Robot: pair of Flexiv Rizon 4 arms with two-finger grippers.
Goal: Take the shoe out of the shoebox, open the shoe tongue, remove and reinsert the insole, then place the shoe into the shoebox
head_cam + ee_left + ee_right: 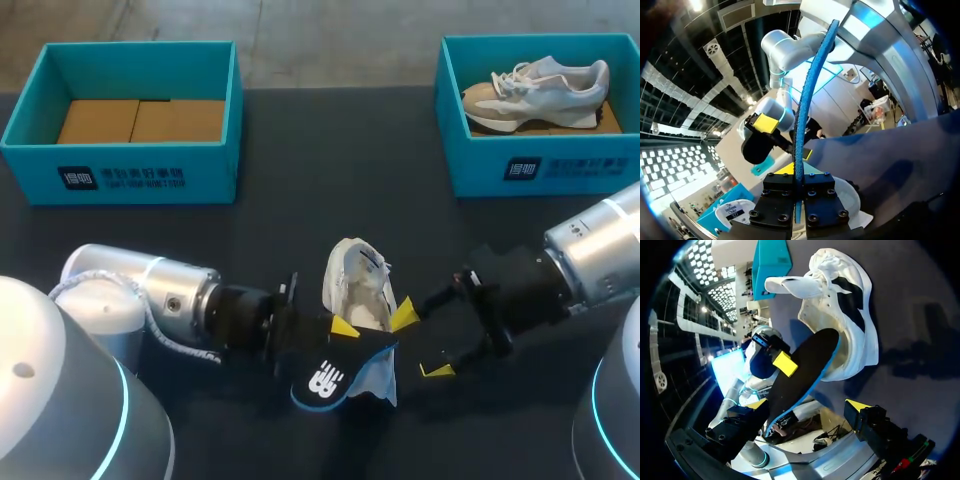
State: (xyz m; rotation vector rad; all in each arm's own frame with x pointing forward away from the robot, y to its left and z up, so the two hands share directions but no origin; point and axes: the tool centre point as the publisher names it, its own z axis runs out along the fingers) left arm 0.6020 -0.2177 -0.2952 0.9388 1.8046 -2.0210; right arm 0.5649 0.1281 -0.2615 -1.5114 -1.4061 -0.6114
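The shoe (356, 285) is white with black patches. Just in front of it the insole (328, 372) is black with a white mark and a blue edge. The left gripper (345, 330) and right gripper (420, 343) beside the shoe are black with yellow tips. Behind the shoe, the left box (140, 165) and right box (520, 170) are blue-green, brown inside. The other shoe (540, 85) is white, grey and tan. The table (300, 220) is dark grey.

Even overhead light casts soft shadows on the dark table (330, 190).

Matt black insole (335, 375) edged in blue foam, white cloth shoe (352, 282)
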